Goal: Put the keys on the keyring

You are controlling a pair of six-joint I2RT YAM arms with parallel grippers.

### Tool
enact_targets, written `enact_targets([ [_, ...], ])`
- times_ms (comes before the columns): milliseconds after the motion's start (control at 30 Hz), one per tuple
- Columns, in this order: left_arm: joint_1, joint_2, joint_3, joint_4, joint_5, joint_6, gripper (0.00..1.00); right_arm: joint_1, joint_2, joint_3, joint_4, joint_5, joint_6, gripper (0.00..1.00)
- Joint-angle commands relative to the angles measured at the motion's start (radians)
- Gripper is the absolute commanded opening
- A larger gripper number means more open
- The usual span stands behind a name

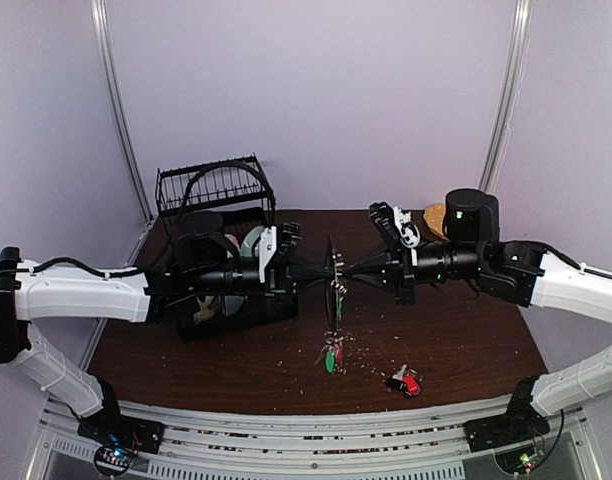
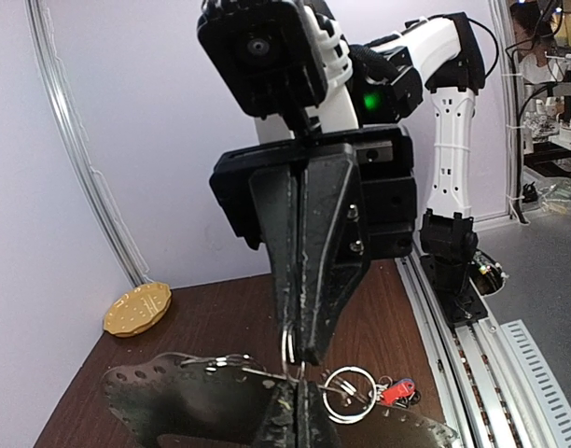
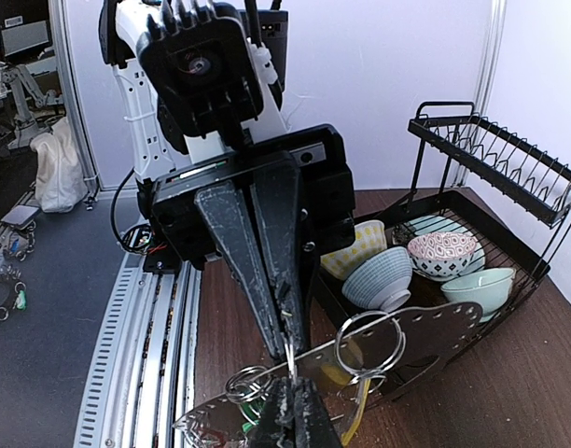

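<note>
The keyring [image 1: 331,250] hangs edge-on in mid-air between my two grippers; it shows as a dark wavy band with holes in the left wrist view [image 2: 174,392] and the right wrist view [image 3: 425,331]. My left gripper [image 1: 324,268] [image 2: 301,411] is shut on its edge. My right gripper [image 1: 348,268] [image 3: 290,415] is shut tip to tip against it, on a small split ring [image 2: 287,343]. Keys hang below, one with a green tag [image 1: 329,360] and one with a yellow tag [image 3: 357,406]. A red-tagged key [image 1: 411,383] and a black-tagged one lie on the table.
A black dish rack [image 1: 211,190] with several bowls [image 3: 379,278] stands at the back left, under my left arm. A tan plate [image 1: 436,215] lies at the back right. Small crumbs are scattered on the brown table [image 1: 466,330] near the front middle.
</note>
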Motion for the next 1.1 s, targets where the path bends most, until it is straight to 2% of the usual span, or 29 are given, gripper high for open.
enact_targets([
  [0,-0.008,-0.013,-0.008,0.084,-0.009,0.022,0.0,0.004,-0.003,0.002,0.038,-0.009,0.018,0.0],
  [1067,-0.007,0.038,0.036,0.105,0.049,0.067,0.0,0.005,-0.011,-0.02,0.046,0.005,0.075,0.0],
])
